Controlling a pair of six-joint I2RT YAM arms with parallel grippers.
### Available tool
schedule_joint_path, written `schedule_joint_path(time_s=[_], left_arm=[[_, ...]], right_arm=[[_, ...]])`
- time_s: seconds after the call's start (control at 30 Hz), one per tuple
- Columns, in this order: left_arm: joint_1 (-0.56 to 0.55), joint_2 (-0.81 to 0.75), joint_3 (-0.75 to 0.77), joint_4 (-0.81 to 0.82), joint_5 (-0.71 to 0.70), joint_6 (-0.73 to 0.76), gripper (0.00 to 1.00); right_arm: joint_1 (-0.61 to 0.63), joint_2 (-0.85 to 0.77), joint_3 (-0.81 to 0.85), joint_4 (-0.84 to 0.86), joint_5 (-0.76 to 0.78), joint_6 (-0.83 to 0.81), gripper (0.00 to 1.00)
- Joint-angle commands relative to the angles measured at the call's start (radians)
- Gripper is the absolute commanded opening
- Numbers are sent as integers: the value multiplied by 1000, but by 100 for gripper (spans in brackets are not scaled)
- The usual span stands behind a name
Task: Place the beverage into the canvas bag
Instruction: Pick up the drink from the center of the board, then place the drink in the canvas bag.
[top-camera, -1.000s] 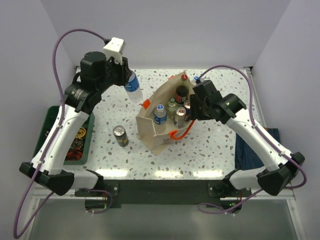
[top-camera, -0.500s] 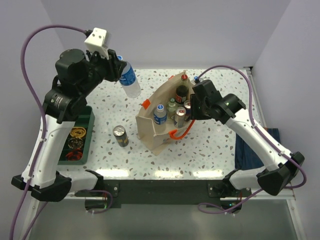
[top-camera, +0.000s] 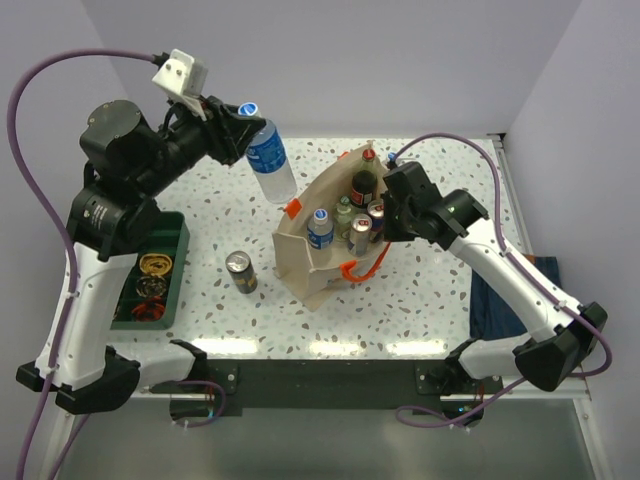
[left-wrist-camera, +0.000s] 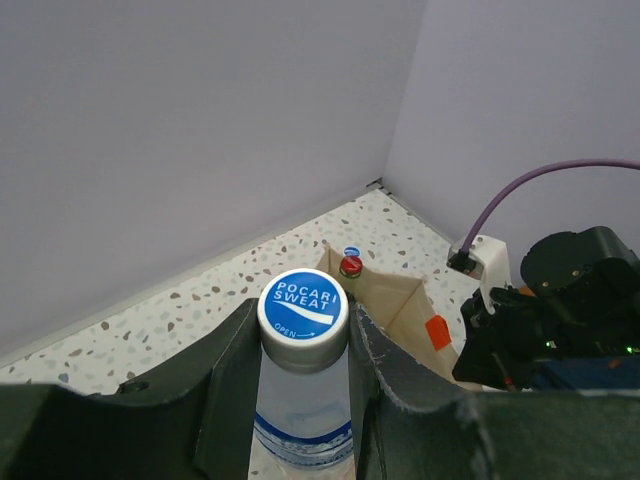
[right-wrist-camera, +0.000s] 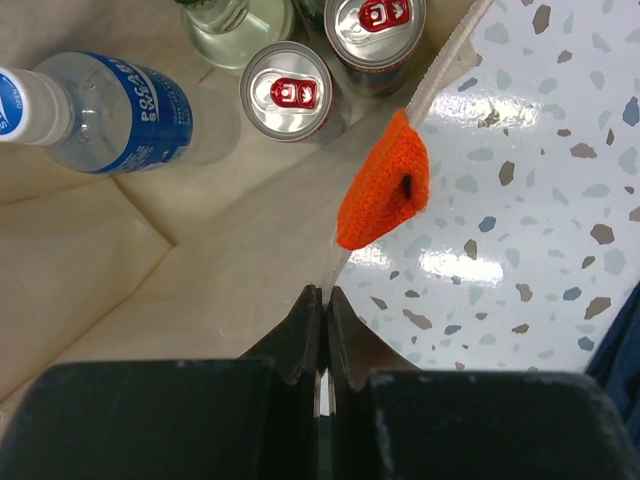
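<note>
Top external view: my left gripper (top-camera: 243, 133) holds the beverage bottle (top-camera: 272, 168) in the air. Its cap points at my wrist and its base tilts down and right toward the canvas bag (top-camera: 297, 255). The bottle hangs to the left of the bag's mouth, apart from it and not yet over it.

Left wrist view: my 2 fingers (left-wrist-camera: 233, 385) clamp the bottle's shoulder from either side. The blue cap (left-wrist-camera: 303, 305) stands proud between them. I judge that a grip this high leaves the body free to go in base first.

Right wrist view: my right gripper (right-wrist-camera: 322, 312) has its fingers pressed together on the bag's thin rim, just near of the orange handle (right-wrist-camera: 384, 186). I judge that this pinch keeps the soft mouth open and the bag steady. A water bottle (right-wrist-camera: 112, 112) and 2 cans (right-wrist-camera: 287, 92) already stand inside.
</note>
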Motion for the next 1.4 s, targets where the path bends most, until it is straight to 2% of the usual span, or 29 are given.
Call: schedule_joint_path(time_s=[0.0,0.17,0.43,0.73,1.1,1.37], left_arm=[[-4,-42,3,252,98,-57,0],[-3,-29,-50,334,208,-129,0],[-17,-12,-116,384,308,-172,0],[-76,5,-203,450,353,-187,0],[-222,45,-257,449,196,-140,0],[-329,63,-332,438,-35,-68,0]], right_arm=[[-2,-23,-23,32,-8,-4,0],[-2,-23,-41,42,-16,-11,0],[0,-20,-52,54,-27,-21,0],[-2,12,-63,63,-58,-44,0],[-2,33,-87,56,-68,-60,0],[0,30,-83,49,-56,-56,0]])
